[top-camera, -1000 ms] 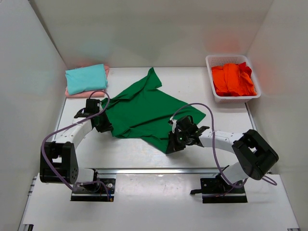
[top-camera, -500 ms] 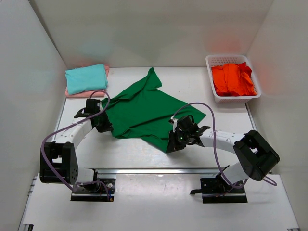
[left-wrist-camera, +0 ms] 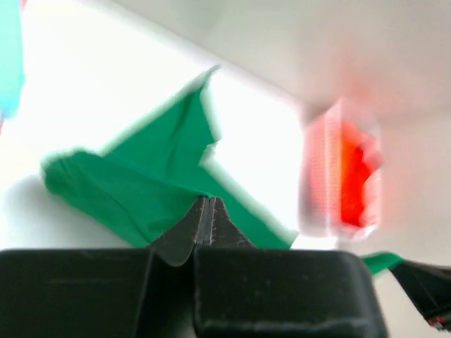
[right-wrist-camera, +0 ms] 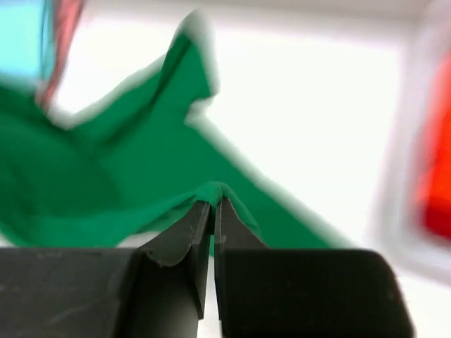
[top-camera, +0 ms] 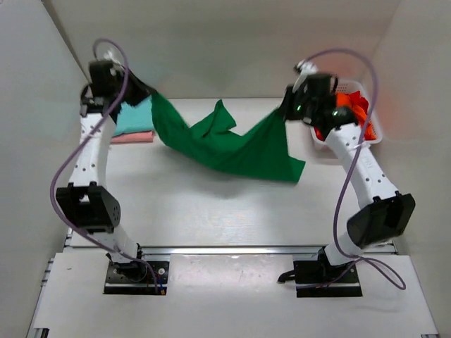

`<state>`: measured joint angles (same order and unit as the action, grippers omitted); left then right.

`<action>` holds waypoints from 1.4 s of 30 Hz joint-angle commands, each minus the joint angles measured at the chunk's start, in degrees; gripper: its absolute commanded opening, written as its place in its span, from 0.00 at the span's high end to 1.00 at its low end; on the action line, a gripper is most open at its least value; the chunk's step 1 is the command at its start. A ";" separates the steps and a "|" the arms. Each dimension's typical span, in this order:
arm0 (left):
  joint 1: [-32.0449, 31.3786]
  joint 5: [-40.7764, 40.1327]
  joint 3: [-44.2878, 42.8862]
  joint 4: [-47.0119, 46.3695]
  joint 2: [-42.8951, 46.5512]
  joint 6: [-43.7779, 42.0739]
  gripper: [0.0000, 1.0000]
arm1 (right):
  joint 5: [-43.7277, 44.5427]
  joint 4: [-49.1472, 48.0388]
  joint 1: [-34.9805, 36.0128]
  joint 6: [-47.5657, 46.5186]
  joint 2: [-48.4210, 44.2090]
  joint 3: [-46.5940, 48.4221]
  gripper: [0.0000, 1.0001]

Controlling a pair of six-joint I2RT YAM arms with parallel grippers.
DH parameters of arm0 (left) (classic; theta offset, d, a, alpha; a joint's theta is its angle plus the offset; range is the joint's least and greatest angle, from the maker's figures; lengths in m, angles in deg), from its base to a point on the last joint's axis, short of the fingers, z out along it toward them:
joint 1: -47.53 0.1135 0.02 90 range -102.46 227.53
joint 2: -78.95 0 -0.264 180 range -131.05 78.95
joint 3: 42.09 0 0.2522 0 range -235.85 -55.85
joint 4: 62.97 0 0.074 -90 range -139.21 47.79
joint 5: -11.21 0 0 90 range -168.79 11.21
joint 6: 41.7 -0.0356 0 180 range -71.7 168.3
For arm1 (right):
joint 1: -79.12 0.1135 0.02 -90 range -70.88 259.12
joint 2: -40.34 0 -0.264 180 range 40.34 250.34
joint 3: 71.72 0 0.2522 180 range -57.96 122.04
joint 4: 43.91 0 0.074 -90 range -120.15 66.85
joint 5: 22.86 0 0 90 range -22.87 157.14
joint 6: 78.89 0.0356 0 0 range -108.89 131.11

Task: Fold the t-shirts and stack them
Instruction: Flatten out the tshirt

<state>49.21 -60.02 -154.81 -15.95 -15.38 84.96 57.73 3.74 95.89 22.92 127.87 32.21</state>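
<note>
- You have the most room toward yourself: the white table (top-camera: 211, 211) lies bare from under the shirt down to the rail at the near edge. Walls close in on the left, right and back.
- Your left gripper (top-camera: 143, 94) hangs at the back-left corner, high above the folded teal t-shirt (top-camera: 135, 117), which lies on the pale pink t-shirt (top-camera: 131, 136).
- Your right gripper (top-camera: 285, 110) sits just beside the white basket (top-camera: 372, 135) holding the orange-red t-shirt (top-camera: 352, 105), so there is little margin on that side.
- Half a second ago both arms were low, their grippers on the edges of the dark green t-shirt (top-camera: 232, 148) as it lay spread on the table. Now both arms are raised and drawn toward the back, and the shirt has come up with them.
- Both grippers are pinched tight on the green cloth. In each wrist view, blurred as they are, the fingertips meet with fabric caught at the tips.
- The shirt sags in a curve between the two grippers, with a pointed flap standing up mid-span and a corner drooping at lower right. A shadow lies on the table under it; whether the lowest part touches the table cannot be told.
</note>
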 commanded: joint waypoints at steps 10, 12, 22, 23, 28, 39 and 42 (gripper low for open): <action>12.03 18.32 -16.93 -26.34 0.69 23.25 1.00 | 19.87 -0.46 -0.61 -17.00 -8.30 18.04 1.00; 12.74 19.55 -16.00 -29.91 1.95 26.16 1.00 | 21.35 -3.20 0.19 -17.35 -12.72 14.78 1.00; 11.25 21.40 -21.72 -32.29 2.74 33.13 1.00 | 9.95 3.29 -2.79 -15.06 -13.44 20.83 1.00; 11.33 21.49 -22.33 -31.68 2.48 32.95 1.00 | 8.02 3.29 -2.80 -14.37 -12.39 21.53 1.00; 10.28 20.96 -24.08 -32.64 -4.27 33.30 1.00 | 0.54 1.71 -6.66 -13.31 -3.96 24.61 1.00; 9.75 20.17 -37.62 -36.31 -25.63 36.36 1.00 | -2.45 -5.14 -11.41 -10.08 19.68 40.42 1.00; 9.93 20.17 -40.86 -39.14 -28.19 39.00 1.00 | -2.98 -5.94 -12.64 -9.18 23.99 45.69 1.00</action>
<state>59.24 -39.19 -190.20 -49.37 -44.82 120.87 55.93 4.46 85.16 11.60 151.24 70.88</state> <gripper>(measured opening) 0.014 0.018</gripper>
